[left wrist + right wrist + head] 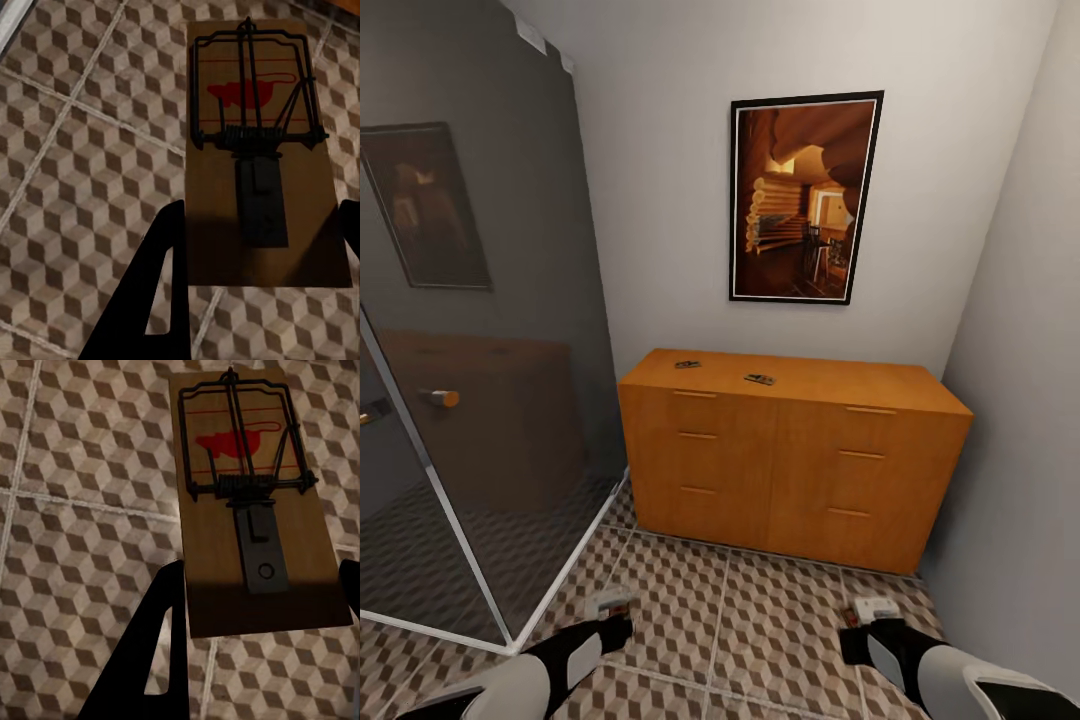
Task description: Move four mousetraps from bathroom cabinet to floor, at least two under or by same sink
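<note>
Two mousetraps [687, 364] [759, 379] lie on the flat top of the orange-brown cabinet [790, 460] against the back wall. In the left wrist view my left gripper [262, 217] is shut on a third mousetrap [259, 157], a brown board with a dark wire spring and a red print, held above the cube-pattern bathroom floor [82, 150]. My right gripper [259, 577] is likewise shut on a fourth mousetrap [251, 502] over the same tiles. In the head view the left gripper [610, 606] and the right gripper [875, 610] hang low in front of the cabinet.
A glass shower enclosure [470, 400] with a metal frame and a round handle [438, 398] stands at the left. A framed picture [805, 198] hangs above the cabinet. A white wall [1025, 400] closes the right side. Tiled floor [730, 620] lies between me and the cabinet.
</note>
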Robot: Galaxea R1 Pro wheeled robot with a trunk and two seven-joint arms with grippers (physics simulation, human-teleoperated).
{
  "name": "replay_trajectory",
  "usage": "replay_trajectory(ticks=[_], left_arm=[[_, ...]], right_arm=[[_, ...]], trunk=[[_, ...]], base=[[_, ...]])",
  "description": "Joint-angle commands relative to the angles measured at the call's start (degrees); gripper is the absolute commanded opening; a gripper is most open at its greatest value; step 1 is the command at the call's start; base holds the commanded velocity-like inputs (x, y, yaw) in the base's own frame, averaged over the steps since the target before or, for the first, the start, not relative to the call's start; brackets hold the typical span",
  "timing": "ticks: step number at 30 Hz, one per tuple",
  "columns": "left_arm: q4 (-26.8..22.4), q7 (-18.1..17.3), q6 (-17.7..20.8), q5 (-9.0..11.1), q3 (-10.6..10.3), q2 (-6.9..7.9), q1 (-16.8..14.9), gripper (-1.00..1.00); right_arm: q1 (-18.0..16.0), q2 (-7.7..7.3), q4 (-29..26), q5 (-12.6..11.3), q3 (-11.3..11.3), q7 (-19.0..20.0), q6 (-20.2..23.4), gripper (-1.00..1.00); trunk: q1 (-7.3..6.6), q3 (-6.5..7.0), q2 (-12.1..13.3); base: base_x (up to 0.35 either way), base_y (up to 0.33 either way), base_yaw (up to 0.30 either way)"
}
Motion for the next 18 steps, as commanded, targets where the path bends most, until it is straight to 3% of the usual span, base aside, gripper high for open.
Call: replay_trajectory(ticks=[1,5,6,7,10,18], left_arm=[[0.00,0.22,0.20,1.28,0.18,0.72,0.09,-1.00],[0.04,0.11,0.33,5.29,0.14,2.97,1.01,-1.00],[0.05,0.17,-0.08,6.14,0.06,3.20,3.19,-1.00],[0.05,0.16,-0.14,6.21,0.03,3.22,3.75,-1.00],[0.05,0.16,-0.27,6.34,0.00,3.25,6.07,-1.00],[0.05,0.08,-0.24,6.52,0.08,3.03,7.08,-1.00]], right_arm=[[0.09,-0.08,0.09,0.47,-0.49,0.08,0.07,-1.00],[0.40,-0.24,0.10,0.44,-0.51,-0.04,-0.04,-1.00],[1.11,-0.27,0.10,0.50,-0.48,-0.07,-0.49,-1.00],[1.92,-0.28,0.10,0.54,-0.50,-0.07,-0.99,-1.00],[8.80,-0.16,0.10,0.55,-0.44,0.01,-5.55,-1.00],[10.21,-0.28,0.10,0.42,-0.51,0.45,-5.70,-1.00]], trunk=[[0.00,-0.06,-0.04],[0.00,-0.06,-0.04],[0.00,-0.06,-0.04],[0.00,-0.06,-0.04],[0.00,-0.06,-0.04],[0.00,-0.06,-0.04]], base=[[0.000,0.000,0.000],[0.000,0.000,0.000],[0.000,0.000,0.000],[0.000,0.000,0.000],[0.000,0.000,0.000],[0.000,0.000,0.067]])
